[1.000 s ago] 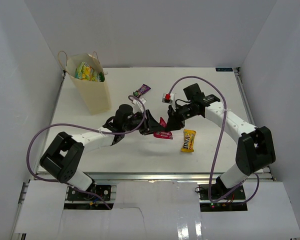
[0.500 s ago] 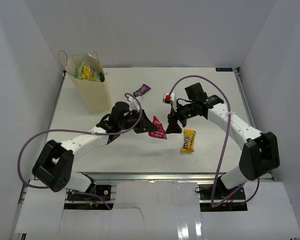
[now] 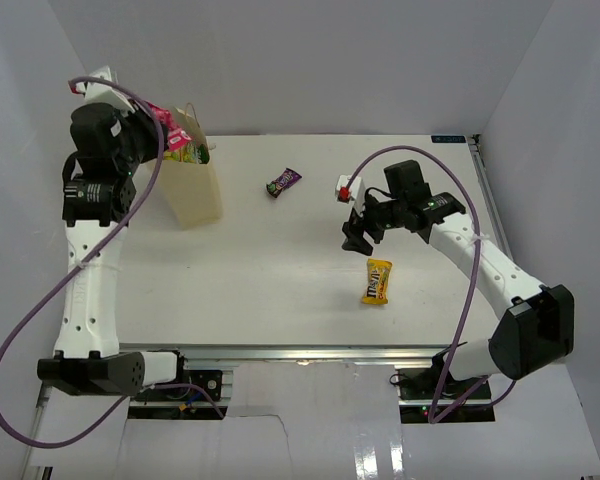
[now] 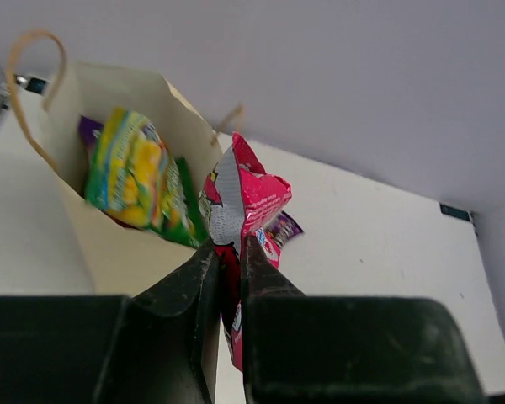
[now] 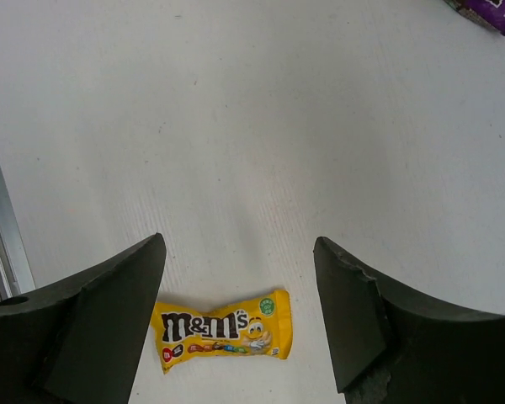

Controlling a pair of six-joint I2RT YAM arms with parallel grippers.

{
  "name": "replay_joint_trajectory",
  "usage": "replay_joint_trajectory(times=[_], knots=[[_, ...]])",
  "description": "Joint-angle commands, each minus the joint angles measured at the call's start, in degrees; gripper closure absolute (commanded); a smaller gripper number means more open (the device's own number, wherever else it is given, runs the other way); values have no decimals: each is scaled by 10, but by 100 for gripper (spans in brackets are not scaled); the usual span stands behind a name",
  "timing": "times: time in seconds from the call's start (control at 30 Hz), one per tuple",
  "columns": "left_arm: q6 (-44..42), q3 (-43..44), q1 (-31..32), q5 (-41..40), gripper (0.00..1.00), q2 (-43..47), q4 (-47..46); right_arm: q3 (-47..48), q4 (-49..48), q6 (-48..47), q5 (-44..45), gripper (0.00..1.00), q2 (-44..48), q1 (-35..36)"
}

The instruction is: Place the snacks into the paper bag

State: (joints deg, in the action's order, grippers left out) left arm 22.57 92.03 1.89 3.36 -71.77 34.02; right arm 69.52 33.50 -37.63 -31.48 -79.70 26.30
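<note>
at upper left, the left gripper, pinching the red-pink packet, has swung from mid-table over the paper bag, ready to drop; right gripper spread.

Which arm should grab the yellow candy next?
Right. The right claw hovers open near the yellow packet; the left claw holds a pink packet at the paper bag.

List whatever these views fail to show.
Paper bag depths, left wrist view: its walls and the green-yellow packet hide them.
Red-pink packet lower end, left wrist view: the left pincer covers it.
Purple packet, right wrist view: cut by the top edge.
</note>
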Motion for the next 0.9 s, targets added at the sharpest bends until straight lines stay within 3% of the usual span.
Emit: replay_joint_trajectory(times=[0.0,0.23,0.43,0.53,0.57,0.67,0.87], knots=[[-45,93,-16,-95,99,-60,92,-7,-19,4,4,23,3,-6],[-58,220,-38,-96,99,-222,90,-16,-19,5,9,23,9,-32],[-53,225,-38,-60,96,-274,76,-25,-16,39,12,23,0,-65],[-39,219,-38,-27,80,-285,73,-37,-16,58,6,23,-11,-78],[-29,214,-38,0,62,-283,73,-46,-18,69,-1,23,-14,-78],[-12,207,-38,16,38,-266,67,-61,-16,114,-6,22,-33,-78],[-20,167,-38,21,25,-177,59,-98,-55,276,146,23,-67,-78]])
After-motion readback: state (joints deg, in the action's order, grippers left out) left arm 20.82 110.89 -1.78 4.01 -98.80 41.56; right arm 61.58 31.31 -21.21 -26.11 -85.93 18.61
